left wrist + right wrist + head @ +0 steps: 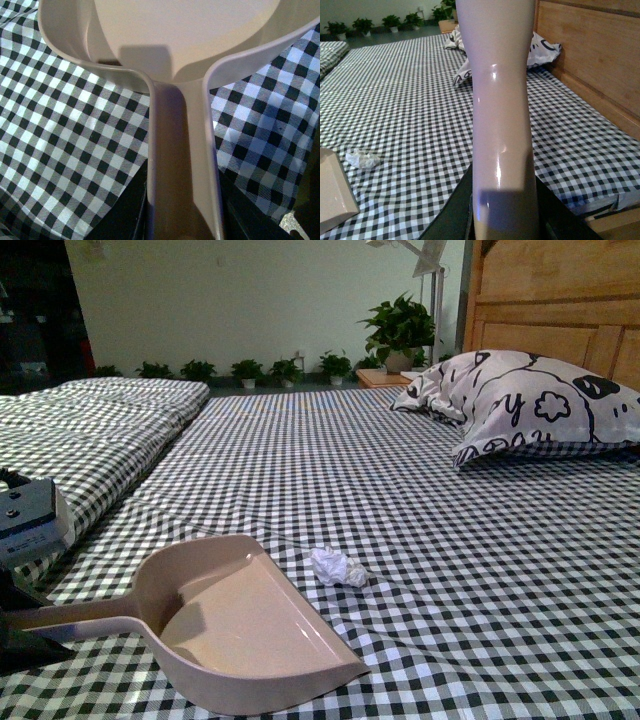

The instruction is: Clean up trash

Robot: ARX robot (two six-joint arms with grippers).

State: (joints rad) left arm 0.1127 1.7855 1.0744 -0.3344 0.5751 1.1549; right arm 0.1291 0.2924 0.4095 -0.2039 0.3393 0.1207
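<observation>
The trash, a small crumpled white paper wad (338,567), lies on the checked bed sheet just beyond the open mouth of the beige dustpan (240,625). It also shows in the right wrist view (363,158), near a corner of the dustpan (335,192). My left gripper (22,625) is shut on the dustpan handle (182,165) at the front left. My right gripper (504,220) is shut on the pale brush handle (499,100), which rises upright; the brush head is out of view. The right arm does not show in the front view.
A black-and-white patterned pillow (530,405) lies at the back right against a wooden headboard (560,300). A folded checked quilt (90,420) lies at the left. Potted plants (400,330) stand along the far wall. The bed's right edge (600,200) is near my right gripper.
</observation>
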